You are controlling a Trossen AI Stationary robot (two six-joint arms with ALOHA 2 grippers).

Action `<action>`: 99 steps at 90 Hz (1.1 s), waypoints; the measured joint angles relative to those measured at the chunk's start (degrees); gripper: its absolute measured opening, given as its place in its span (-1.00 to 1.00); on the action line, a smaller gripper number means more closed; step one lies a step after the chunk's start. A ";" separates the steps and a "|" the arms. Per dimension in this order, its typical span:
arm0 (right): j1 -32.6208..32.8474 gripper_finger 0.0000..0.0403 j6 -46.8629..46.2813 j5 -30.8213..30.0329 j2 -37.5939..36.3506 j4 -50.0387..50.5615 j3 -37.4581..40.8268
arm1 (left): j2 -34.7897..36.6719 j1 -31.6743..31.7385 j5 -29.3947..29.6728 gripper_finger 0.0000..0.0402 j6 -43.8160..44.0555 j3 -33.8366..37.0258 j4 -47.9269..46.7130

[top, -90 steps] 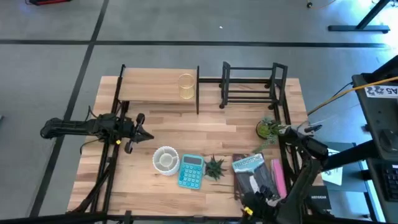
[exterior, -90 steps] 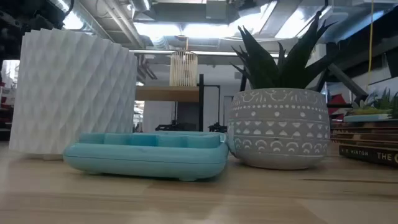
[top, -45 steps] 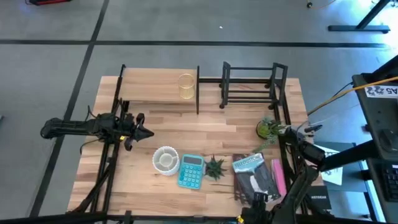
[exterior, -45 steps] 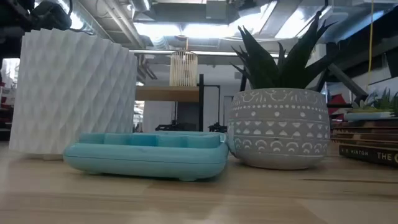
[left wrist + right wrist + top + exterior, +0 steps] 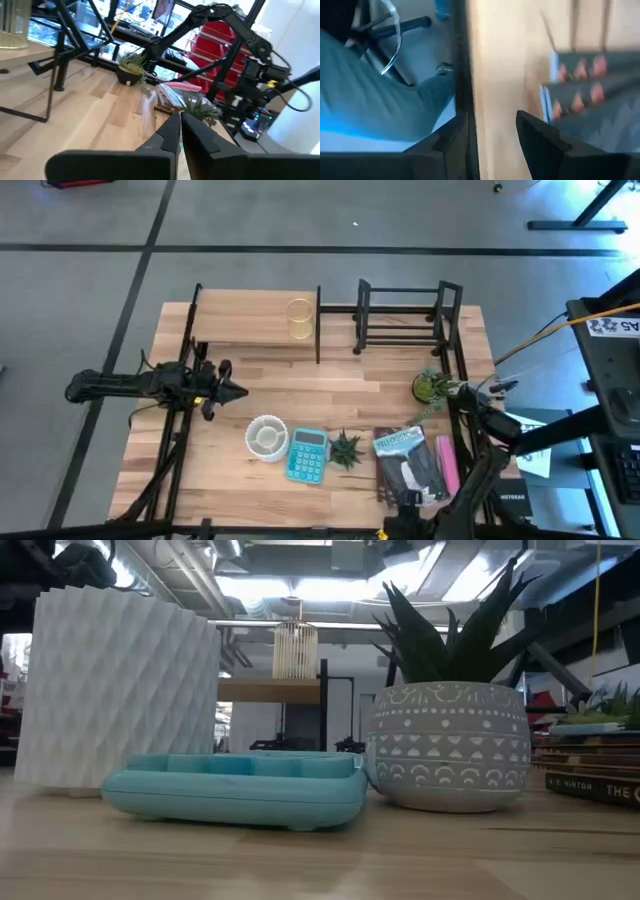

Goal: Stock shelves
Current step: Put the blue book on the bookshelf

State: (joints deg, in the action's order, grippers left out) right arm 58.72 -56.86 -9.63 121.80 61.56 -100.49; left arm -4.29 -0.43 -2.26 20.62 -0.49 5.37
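The left hand (image 5: 238,392) (fingers pressed together, holding nothing) hovers near the light-wood bench's (image 5: 370,390) left edge; the right hand (image 5: 492,137) is wide at its front-right corner.

I work in a robotics lab or workshop: grey concrete floor (image 5: 300,220) at 12 o'clock of my table (image 5: 330,395), exposed ceiling ducts (image 5: 300,560), red equipment rack (image 5: 220,45), cabled stands around.
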 joint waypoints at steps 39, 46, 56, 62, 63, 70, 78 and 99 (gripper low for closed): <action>2.08 0.29 19.60 -1.97 0.02 10.75 -1.53 | 0.02 0.00 0.28 -1.00 -0.02 0.02 -0.02; 3.58 0.30 19.42 -3.80 0.02 12.05 -0.80 | 0.00 -0.01 0.28 -1.00 -0.01 0.00 -0.32; 5.86 0.28 19.22 -6.07 0.49 12.00 0.89 | 0.02 0.00 0.30 -1.00 -0.02 0.01 -0.26; 7.10 0.26 18.37 -7.86 2.14 12.96 1.13 | 0.02 0.00 0.31 -1.00 -0.01 0.01 -0.28; 7.26 0.26 18.32 -8.19 2.46 13.17 1.15 | 0.02 0.00 0.30 -1.00 0.00 0.02 -0.28; 8.20 0.24 18.04 -10.06 4.60 14.18 1.23 | 0.00 -0.02 0.32 -1.00 -0.01 0.00 -0.30; 8.48 0.20 15.06 -12.79 6.44 15.12 1.08 | 0.02 -0.02 0.31 -1.00 0.07 0.00 -0.29; 8.31 -0.07 -1.13 -17.92 8.17 18.34 1.14 | 0.00 0.00 1.70 -1.00 6.02 0.00 -0.25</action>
State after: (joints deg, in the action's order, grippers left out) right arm 67.02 -57.99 -27.54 129.97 79.90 -99.35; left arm -4.29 -0.43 -0.56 26.64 -0.48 5.11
